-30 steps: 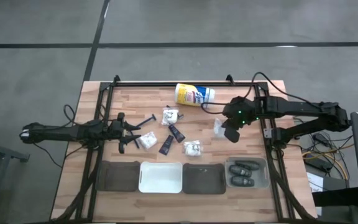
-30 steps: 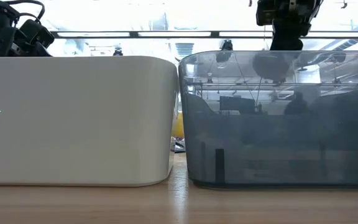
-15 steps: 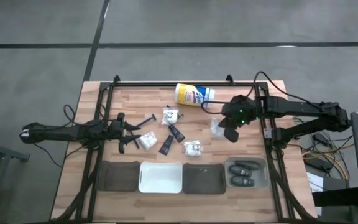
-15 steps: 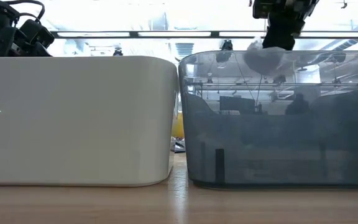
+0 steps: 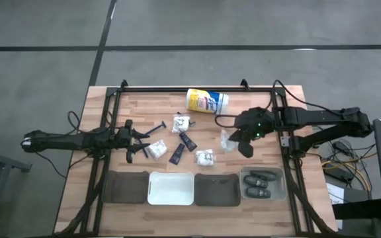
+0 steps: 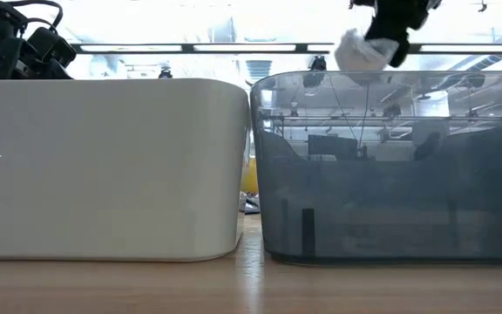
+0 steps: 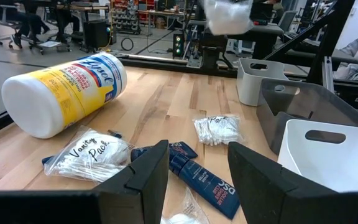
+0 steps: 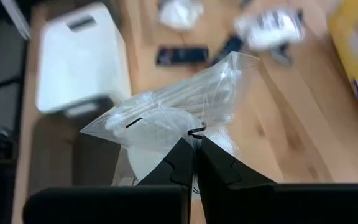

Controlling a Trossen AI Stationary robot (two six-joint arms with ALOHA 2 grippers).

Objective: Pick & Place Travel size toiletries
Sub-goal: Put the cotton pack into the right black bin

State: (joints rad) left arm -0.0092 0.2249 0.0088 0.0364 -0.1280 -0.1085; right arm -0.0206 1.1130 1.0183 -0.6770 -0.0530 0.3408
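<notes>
A wooden table [image 5: 144, 109] is sitting on a grey floor, and a busy workshop is showing behind it. The right gripper [image 5: 233, 140] is pinching a white crinkly packet [image 5: 228, 139] and holding it up in the air, above the wood between the canister and the bins. The packet is a clear bag, crumpled, with thin white sticks and white fluff inside [image 8: 166, 118]. In the low view it is hanging above the rim of the grey see-through bin [image 6: 390, 166].

Three more packets are lying on the table: one near the canister [image 5: 181, 122], one by the left gripper [image 5: 155, 150], and one in the middle [image 5: 205, 157]. Two small black tubes [image 5: 188, 141] [image 5: 176, 154] are lying beside each other between them. One thin dark razor [image 5: 157, 127] is lying near the left arm. Three dark oval pods [image 5: 259, 178] [image 5: 257, 193] are sitting in the clear bin [image 5: 280, 175] on the right.

Four bins are standing in a row at the near edge: a dark one [image 5: 127, 187], a white one [image 5: 171, 188], another dark one [image 5: 217, 190], then the clear one. A yellow-and-white canister [image 5: 207, 100] is lying on its side at the far edge.

The left gripper [image 5: 132, 143] is waiting low over the table's left side, and its fingers are spread apart. It is not touching the wood.
</notes>
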